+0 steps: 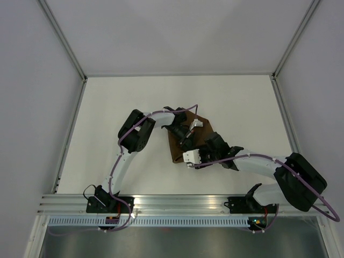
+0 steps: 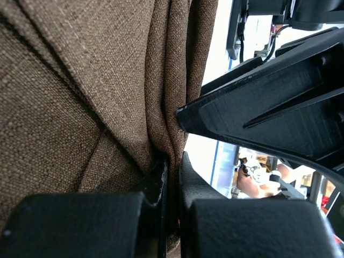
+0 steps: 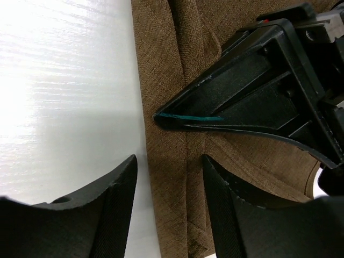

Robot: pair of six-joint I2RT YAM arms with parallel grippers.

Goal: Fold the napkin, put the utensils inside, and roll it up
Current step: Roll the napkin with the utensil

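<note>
White and faintly glossy, the table sits between pale panel walls. Near its middle, a little to the right, lies the napkin, a dark brown cloth with a coarse, matte weave whose threads show clearly up close. It is not flat: long folds and creases run along it, bunched where they meet, and one straight edge lies on the white surface. The left claw is closed tight on one of those folds, its two black fingers pressed together with the gathered cloth pinched between them. The fabric stands up from the grip in soft ridges. Just beside that pinch, the pointed tip of one ribbed black plastic finger of the right claw sits right at the cloth. The right claw's jaws are moderately apart and hold nothing. One blunt, curved finger is over bare table, the other over brown fabric, and the napkin's edge runs between them. Seen from the right wrist, the left claw's wedge-shaped tip, with a teal strip along it, lies against the cloth. From above, the left arm and the right arm, black and white, bend inward over the napkin. Purple cables run along them, and their bases are bolted to a ribbed aluminium rail at the near edge.
</note>
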